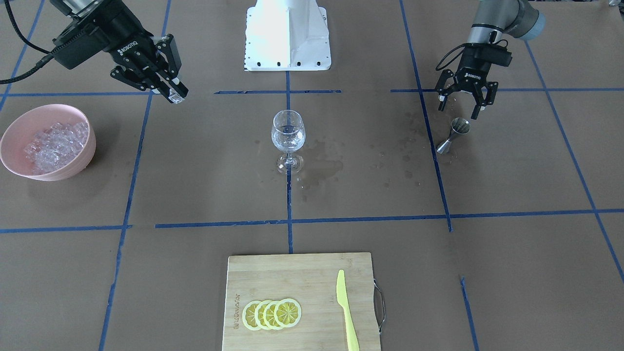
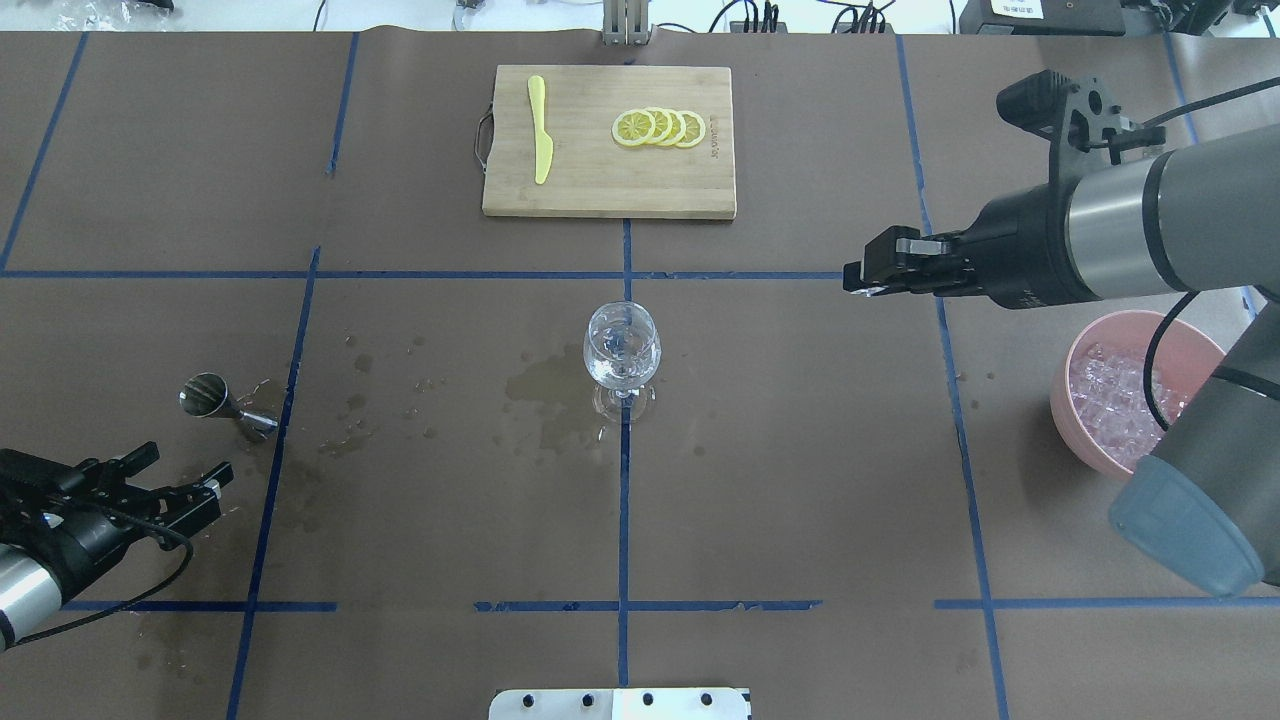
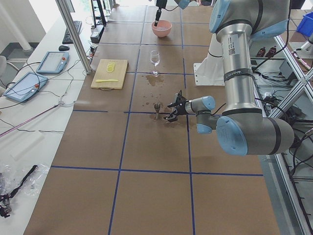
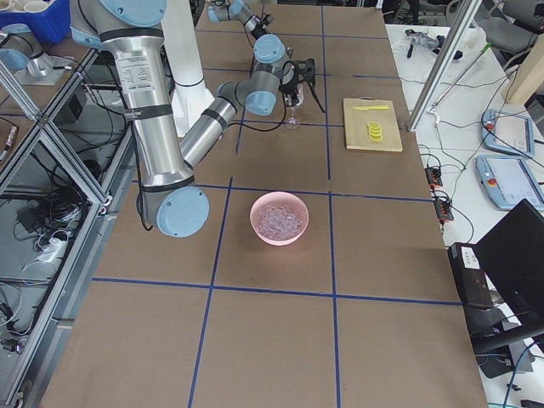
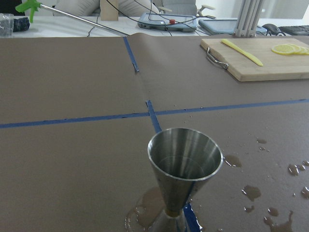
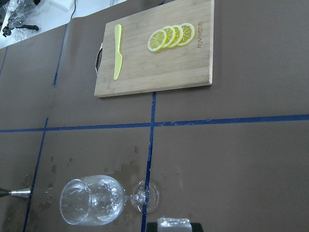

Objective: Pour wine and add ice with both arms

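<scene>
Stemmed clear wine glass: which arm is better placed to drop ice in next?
Right. The right pincer grips a clear ice cube, raised between the pink bowl of ice and the stemmed clear wine glass. The left pincer hangs open beside the steel double-cone jigger, away from the bowl.

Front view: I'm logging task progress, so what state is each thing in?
Wine glass: upright, a little liquid inside.
Jigger: upright, looks empty.
Left tool: open, holding nothing.
Right tool: shut on an ice cube.
Pink bowl: heaped with ice.
Lemon slices: fanned, overlapping.
</scene>
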`<state>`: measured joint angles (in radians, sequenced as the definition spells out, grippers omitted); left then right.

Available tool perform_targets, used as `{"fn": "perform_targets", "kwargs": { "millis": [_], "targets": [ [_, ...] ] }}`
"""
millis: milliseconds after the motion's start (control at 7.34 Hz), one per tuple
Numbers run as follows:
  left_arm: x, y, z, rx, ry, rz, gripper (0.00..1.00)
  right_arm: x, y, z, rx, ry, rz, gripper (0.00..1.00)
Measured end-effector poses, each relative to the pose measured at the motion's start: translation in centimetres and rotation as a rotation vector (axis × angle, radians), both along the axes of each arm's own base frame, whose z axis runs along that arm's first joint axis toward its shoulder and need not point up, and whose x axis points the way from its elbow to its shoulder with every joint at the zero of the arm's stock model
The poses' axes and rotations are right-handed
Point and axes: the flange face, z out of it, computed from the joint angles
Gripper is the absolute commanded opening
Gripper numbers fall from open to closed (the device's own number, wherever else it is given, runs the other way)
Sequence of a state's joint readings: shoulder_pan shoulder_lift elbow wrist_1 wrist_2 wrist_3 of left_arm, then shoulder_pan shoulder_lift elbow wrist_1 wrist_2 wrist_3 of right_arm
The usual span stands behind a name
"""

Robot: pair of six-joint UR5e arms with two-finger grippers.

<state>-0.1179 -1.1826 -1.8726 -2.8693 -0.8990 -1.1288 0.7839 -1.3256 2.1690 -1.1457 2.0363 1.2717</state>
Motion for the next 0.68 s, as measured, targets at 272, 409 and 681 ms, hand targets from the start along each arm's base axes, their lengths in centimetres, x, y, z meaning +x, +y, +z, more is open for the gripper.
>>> {"fn": "perform_targets", "kwargs": {
  "millis": [272,409,681],
  "targets": [
    [-1.8,1.1,-0.8,-0.04,0.0,0.104,1.0,-2.1,-1.1,-1.5,0.012,-0.012,-0.013,0.0],
    [-2.5,1.6,-0.7,-0.064,-0.009,0.156,1.0,-3.6,-1.6,-2.5,0.02,-0.019,-0.021,0.0],
    [-4.0,2.4,-0.9,-0.118,-0.013,0.26,1.0,-7.4,-1.5,-4.1,0.043,-0.018,-0.019,0.0]
  ]
}}
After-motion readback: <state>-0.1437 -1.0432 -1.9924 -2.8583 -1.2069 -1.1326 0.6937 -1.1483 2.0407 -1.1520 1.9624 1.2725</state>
